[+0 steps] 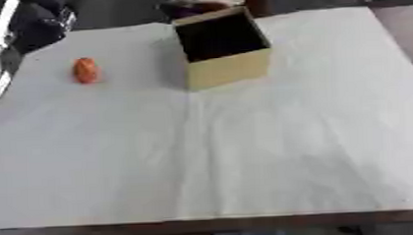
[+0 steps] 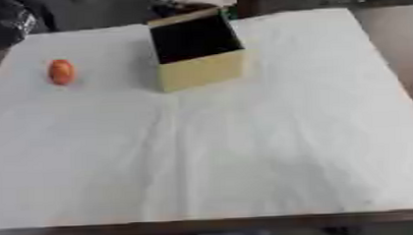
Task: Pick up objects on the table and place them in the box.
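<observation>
The orange object (image 1: pixel 86 70), small and rounded, lies on the white cloth (image 1: pixel 245 152) at the far left part of the table, and nothing touches it. It seems to be round, about as wide as it is tall, but what kind of thing it is I cannot tell.

One hand of the robot shows just in part, at the far left edge of the left eye view, so I cannot tell if the fingers are spread, pressed together or pinching something.

The box (image 1: pixel 222 49) stands to the right of the orange object, well apart from it, near the far edge of the table and about in the middle of its width. It is a cardboard box of tan colour, open at the top, and its inside looks dark; I cannot see whether something lies in it. It is turned a little, but one flat side faces the near side.

The cloth covers almost the whole table and has soft folds that run from the box toward the near edge. A dark wooden edge of the table (image 1: pixel 205 226) shows along the bottom of the view.
</observation>
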You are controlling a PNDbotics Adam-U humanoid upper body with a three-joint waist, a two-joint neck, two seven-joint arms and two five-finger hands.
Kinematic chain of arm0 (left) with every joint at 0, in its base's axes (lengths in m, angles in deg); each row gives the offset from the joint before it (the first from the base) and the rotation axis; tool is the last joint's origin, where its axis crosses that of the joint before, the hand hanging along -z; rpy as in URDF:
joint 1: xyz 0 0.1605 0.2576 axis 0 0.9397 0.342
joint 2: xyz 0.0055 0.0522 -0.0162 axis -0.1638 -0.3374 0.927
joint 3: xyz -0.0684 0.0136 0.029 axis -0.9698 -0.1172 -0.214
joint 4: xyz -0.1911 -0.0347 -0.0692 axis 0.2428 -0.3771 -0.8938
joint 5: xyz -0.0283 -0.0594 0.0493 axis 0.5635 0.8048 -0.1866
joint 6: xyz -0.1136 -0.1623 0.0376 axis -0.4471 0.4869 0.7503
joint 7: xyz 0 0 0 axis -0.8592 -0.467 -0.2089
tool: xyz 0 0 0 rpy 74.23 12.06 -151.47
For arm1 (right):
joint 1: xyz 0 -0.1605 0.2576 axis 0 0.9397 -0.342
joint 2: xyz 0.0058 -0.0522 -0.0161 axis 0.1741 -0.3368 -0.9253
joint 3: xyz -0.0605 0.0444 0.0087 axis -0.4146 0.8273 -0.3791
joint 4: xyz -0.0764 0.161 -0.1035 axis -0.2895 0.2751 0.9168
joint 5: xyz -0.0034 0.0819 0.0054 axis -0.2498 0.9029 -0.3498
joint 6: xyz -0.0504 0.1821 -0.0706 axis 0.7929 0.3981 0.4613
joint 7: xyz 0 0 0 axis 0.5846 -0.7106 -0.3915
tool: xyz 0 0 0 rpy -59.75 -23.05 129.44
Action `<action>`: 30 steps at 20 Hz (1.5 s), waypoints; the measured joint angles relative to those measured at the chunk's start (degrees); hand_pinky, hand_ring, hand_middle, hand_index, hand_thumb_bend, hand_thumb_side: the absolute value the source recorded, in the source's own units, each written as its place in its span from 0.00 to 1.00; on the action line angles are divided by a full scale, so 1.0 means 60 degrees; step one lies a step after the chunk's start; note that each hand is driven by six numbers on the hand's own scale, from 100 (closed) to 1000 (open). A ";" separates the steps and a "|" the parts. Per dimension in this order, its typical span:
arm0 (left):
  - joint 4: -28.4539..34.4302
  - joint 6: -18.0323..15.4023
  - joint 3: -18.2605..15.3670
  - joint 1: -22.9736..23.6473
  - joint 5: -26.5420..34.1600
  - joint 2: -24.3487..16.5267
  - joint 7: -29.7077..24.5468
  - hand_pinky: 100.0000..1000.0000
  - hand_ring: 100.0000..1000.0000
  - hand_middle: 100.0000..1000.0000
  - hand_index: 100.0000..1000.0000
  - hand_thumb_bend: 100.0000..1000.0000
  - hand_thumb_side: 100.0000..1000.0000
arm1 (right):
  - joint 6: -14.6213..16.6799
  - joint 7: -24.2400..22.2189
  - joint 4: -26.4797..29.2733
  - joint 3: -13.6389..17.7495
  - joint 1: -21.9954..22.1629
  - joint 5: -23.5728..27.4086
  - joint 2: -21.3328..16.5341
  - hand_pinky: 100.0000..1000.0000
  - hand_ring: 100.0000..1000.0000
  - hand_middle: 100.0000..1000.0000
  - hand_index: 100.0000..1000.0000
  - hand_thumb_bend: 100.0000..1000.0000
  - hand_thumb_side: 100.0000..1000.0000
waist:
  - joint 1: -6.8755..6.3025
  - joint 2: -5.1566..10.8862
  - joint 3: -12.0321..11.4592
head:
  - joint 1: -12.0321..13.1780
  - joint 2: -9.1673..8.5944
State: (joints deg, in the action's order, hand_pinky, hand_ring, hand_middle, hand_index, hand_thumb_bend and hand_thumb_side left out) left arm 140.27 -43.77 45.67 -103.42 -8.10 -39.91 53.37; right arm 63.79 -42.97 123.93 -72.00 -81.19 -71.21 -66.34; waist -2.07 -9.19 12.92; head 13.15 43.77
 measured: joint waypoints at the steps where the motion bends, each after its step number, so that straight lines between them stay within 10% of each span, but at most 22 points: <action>1: -0.0261 -0.0052 0.0061 -0.0128 -0.0041 -0.0053 -0.0192 0.77 0.69 0.74 0.93 0.25 0.63 | -0.0002 -0.0010 0.0000 -0.0005 0.0008 0.0000 0.0000 0.69 0.98 0.73 0.95 0.00 0.41 | -0.0001 0.0001 0.0012 | -0.0001 0.0000; 15: -0.3954 -0.0543 0.0746 -0.2258 -0.2154 0.0285 -0.2198 0.75 0.68 0.73 0.92 0.33 0.48 | -0.0032 -0.0186 0.0000 -0.0109 0.0014 0.0080 -0.0001 0.69 0.99 0.73 0.95 0.00 0.41 | -0.0044 0.0002 0.0143 | -0.0029 0.0003; 30: -0.6375 -0.0422 0.0652 -0.2931 -0.3908 0.1273 -0.2073 0.73 0.65 0.68 0.90 0.34 0.42 | -0.0064 -0.0248 0.0000 -0.0110 0.0037 0.0095 0.0051 0.69 0.99 0.73 0.95 0.00 0.41 | -0.0011 0.0002 0.0245 | -0.0020 0.0002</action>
State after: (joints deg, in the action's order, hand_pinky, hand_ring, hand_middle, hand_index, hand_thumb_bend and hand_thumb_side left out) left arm 102.02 -46.30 49.58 -121.00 -31.55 -32.27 40.93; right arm 63.40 -44.45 123.93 -72.65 -80.97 -70.64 -66.04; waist -2.13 -9.18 14.39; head 13.03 43.78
